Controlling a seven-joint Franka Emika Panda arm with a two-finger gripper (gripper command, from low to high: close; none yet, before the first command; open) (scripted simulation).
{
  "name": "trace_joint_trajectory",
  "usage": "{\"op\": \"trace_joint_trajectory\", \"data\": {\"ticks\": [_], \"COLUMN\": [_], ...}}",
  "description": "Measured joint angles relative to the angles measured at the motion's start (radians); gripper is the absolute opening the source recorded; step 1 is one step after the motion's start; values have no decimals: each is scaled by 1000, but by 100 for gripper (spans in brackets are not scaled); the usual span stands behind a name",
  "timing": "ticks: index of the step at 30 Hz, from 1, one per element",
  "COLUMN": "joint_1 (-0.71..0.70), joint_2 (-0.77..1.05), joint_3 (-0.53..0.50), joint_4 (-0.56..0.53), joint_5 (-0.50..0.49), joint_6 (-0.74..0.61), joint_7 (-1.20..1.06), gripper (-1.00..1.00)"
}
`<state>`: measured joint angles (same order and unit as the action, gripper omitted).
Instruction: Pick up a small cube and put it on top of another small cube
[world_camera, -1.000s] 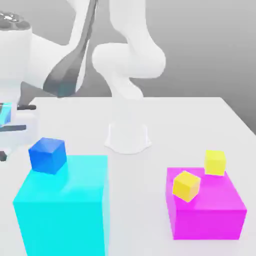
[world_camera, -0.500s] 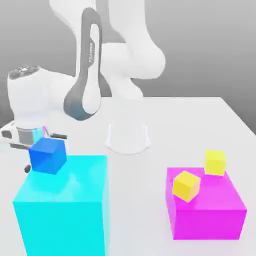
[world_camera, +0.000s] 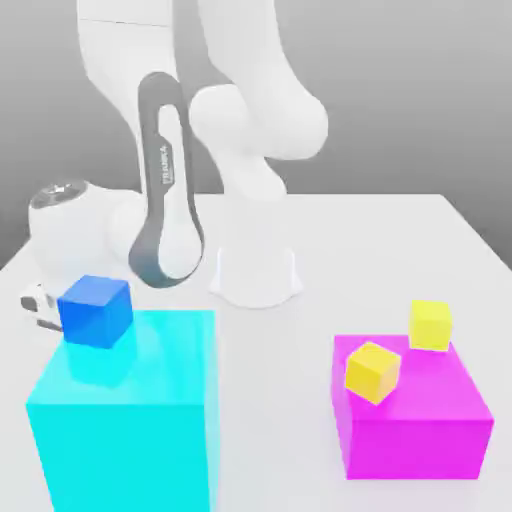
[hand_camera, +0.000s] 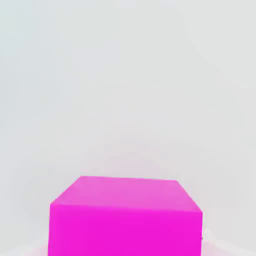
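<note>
My gripper (hand_camera: 125, 246) is clenched on a magenta block (hand_camera: 125, 231); in the exterior view I am at nine o'clock. Just beside me there, the small deep-blue cube (world_camera: 96, 311) sits at the cyan block's (world_camera: 125, 400) eleven o'clock corner. Toward four o'clock, two yellow cubes (world_camera: 373, 372) are at the wide magenta box (world_camera: 415, 445), one tilted.

The white, rounded arm (world_camera: 170, 185) has a dark grey oval panel marked "FRANKA".
</note>
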<state>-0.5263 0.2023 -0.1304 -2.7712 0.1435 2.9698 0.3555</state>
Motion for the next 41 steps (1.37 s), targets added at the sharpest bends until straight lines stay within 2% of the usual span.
{"op": "trace_joint_trajectory", "data": {"ticks": [4,6,7,12,16,25,32,37,38,41], "joint_1": [-4,-103,-133,-26,88,329,443,445,443,443], "joint_2": [-140,-198,-228,-375,-444,-476,-473,-345,-328,-328], "joint_3": [-46,-65,-50,46,171,421,522,564,566,566], "joint_4": [-23,1,29,201,295,299,184,133,127,127], "joint_5": [-101,-132,-154,-278,-341,-257,-14,-41,-49,-49], "joint_6": [-110,-161,-196,-396,-516,-611,-628,-464,-443,-443], "joint_7": [75,84,71,-35,-90,-8,228,299,305,305], "gripper": [-100,-100,-100,-100,-100,-100,-100,-100,100,100]}}
